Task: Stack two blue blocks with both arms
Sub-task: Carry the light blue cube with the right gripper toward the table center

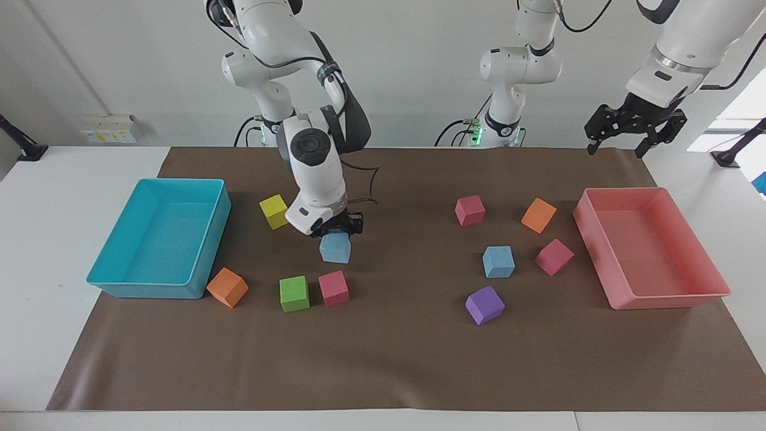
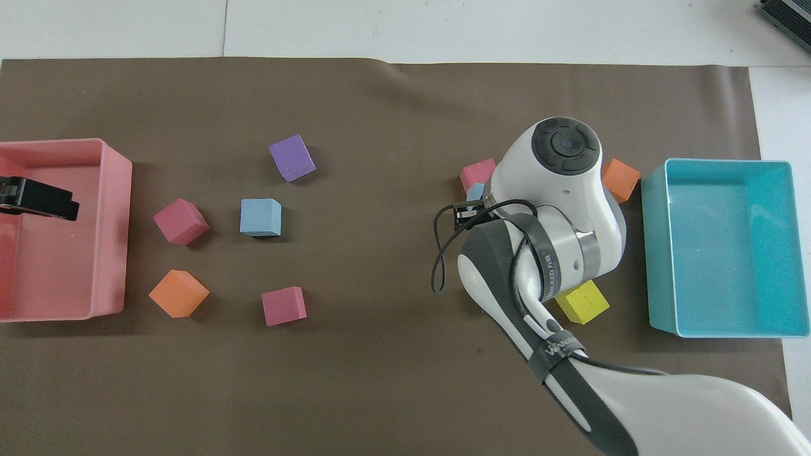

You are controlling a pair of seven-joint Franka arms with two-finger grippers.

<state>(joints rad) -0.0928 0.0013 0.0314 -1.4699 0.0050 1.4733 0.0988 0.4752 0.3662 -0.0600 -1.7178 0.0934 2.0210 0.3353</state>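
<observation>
I am holding one blue block clamped in the right end effector above the table mat, carrying it toward the second blue block lying near the pink tray, while the left end effector is waiting spread open.

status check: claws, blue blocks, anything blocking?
Right claw shut on blue block, airborne over the mat. Left claw open, waiting above the pink tray. Second blue block on the mat; purple block and pink block beside it.
</observation>
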